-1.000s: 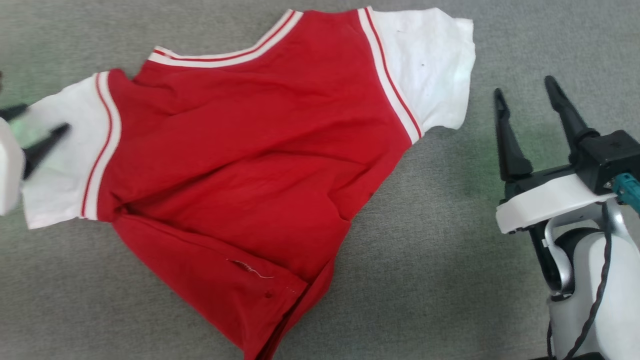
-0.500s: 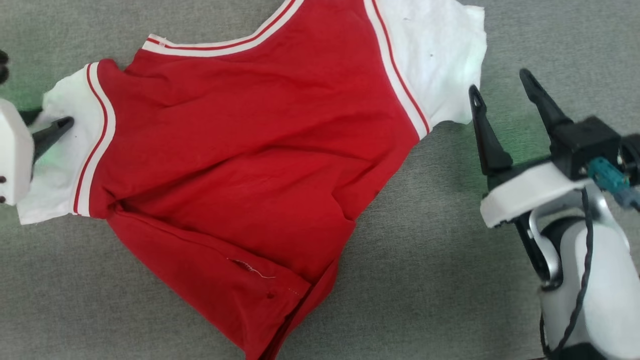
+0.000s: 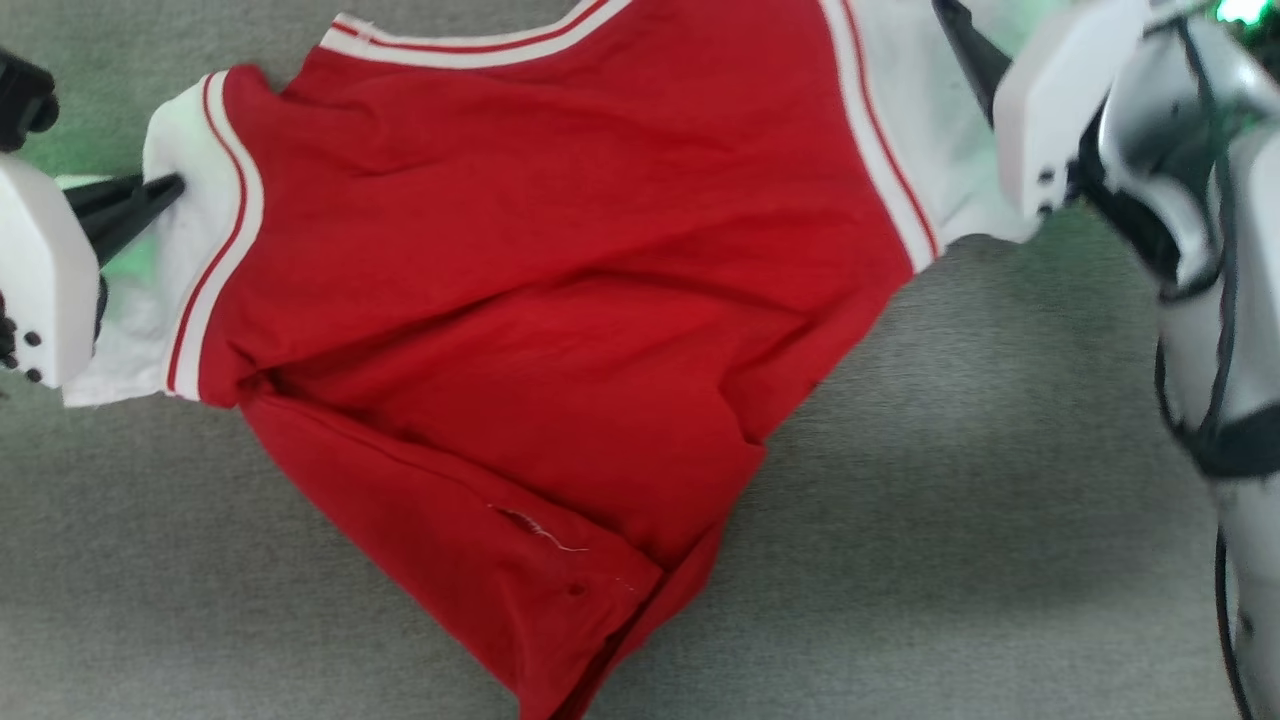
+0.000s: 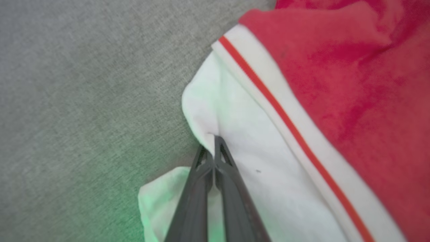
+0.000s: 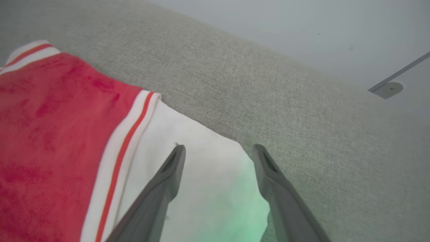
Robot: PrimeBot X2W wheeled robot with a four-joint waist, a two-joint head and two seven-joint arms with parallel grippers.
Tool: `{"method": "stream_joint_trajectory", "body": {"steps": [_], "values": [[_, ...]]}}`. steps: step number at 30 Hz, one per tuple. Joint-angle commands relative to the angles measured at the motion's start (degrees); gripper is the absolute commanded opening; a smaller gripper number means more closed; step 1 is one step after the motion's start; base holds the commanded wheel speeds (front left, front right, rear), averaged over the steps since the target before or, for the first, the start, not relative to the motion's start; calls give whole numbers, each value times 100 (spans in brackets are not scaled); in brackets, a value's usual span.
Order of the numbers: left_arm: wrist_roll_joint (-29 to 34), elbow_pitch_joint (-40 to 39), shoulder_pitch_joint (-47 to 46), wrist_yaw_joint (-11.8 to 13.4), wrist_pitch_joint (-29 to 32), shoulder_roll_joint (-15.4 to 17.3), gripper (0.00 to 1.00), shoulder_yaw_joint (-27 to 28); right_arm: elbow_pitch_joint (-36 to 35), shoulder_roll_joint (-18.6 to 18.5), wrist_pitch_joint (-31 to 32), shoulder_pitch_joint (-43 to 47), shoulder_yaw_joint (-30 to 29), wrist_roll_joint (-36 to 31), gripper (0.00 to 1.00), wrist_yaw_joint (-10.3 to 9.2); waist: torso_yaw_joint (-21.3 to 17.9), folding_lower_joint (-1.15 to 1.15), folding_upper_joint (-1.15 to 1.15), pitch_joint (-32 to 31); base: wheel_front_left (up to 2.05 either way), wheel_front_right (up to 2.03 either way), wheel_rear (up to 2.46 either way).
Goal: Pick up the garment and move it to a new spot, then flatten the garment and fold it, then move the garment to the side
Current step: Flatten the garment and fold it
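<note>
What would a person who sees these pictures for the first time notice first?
A red soft-cloth jersey shirt with white sleeves lies spread on a grey woven surface, across the head view's middle. The left tool is shut on the sleeve edge at the left; the right tool hangs open over the other sleeve.

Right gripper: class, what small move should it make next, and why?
Probably lower and close on the white sleeve. The right gripper hangs open astride its edge, while the left gripper is shut on the other sleeve of the garment.
</note>
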Motion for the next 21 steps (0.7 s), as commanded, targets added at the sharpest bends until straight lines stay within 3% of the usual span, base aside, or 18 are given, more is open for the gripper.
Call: {"method": "stream_joint_trajectory", "body": {"steps": [1,6,13,14,15,16,17,21], "values": [[33,21,135,17,-42,-290,0,-187,134,-6,290,-231,11,132,100,-6,127,0,-1,105,0,0,0],[104,-45,102,16,-203,-400,0,-201,616,-90,1576,-728,172,500,100,-6,308,0,-1,235,0,0,0],[45,-17,71,18,-428,-440,0,-197,789,-118,2426,-592,264,720,100,-3,397,0,-1,297,0,0,0],[49,-15,73,19,-450,-439,0,-198,775,-125,2497,-550,285,738,92,-3,401,0,-1,304,0,0,0],[63,0,64,21,-484,-441,0,-198,773,-127,2574,-494,278,758,49,-3,405,0,-1,307,0,0,0],[50,20,45,22,-540,-450,0,-192,757,-136,2646,-434,286,767,34,-3,408,0,-1,305,0,0,0],[11,27,29,22,-594,-466,0,-185,736,-151,2677,-388,286,774,2,-3,410,0,-1,300,0,0,0],[-158,11,-92,17,-858,-550,0,-153,583,-202,2332,-417,13,583,0,-9,419,0,-1,200,0,0,0]]}}
